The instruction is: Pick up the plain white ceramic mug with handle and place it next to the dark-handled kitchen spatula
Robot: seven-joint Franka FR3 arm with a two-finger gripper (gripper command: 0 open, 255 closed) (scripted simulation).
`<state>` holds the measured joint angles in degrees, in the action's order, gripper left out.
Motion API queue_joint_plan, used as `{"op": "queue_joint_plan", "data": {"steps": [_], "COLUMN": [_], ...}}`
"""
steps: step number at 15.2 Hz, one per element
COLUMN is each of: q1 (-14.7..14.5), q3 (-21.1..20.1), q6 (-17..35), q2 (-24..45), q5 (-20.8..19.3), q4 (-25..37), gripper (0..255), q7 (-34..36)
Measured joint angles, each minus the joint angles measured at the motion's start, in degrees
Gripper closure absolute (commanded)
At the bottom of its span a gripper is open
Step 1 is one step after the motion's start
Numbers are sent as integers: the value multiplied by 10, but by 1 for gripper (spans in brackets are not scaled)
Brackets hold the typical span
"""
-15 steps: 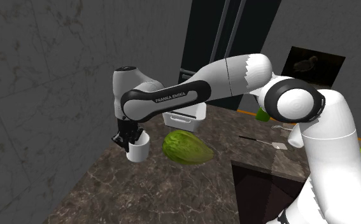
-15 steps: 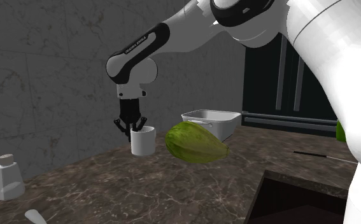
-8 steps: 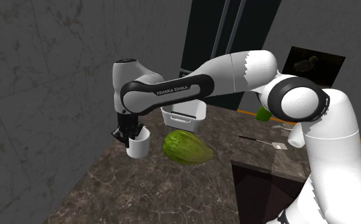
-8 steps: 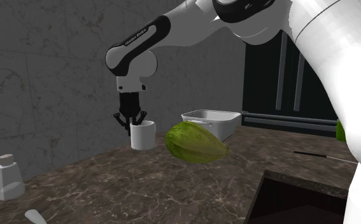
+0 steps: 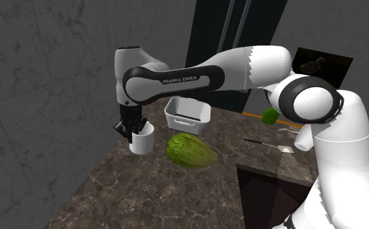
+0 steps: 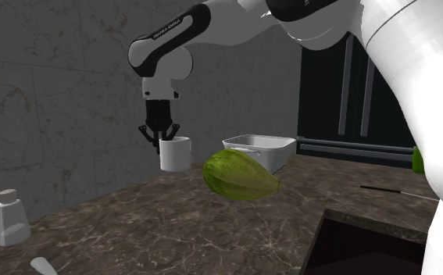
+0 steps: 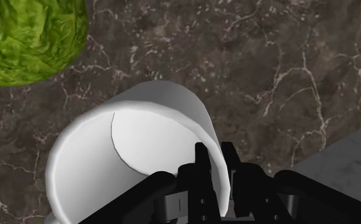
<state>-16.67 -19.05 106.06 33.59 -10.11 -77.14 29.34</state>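
The black fingers [image 7: 202, 167] are pinched on the wall of the white mug [image 5: 142, 140], one inside the rim and one outside. The mug seems to hang just clear of the dark marble table [image 5: 131, 195]. The spatula [image 5: 267, 144] lies well off toward the shoulder view's right, past the lettuce [image 5: 191, 151]. I'd say the carry must go that way, over or around it.

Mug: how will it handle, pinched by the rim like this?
Mug looks rigid, so the wall shouldn't flex. Jaws pinch one side of the rim, off-centre, so it may tilt or swing on fast moves. Smooth wall: might slip.
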Motion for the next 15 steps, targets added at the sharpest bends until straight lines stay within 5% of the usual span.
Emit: {"op": "queue_joint_plan", "data": {"steps": [15], "q1": [-10], "q3": [-3], "q6": [-111], "q2": [-6], "q5": [4], "q4": [106], "gripper": [255], "q7": [-6]}}
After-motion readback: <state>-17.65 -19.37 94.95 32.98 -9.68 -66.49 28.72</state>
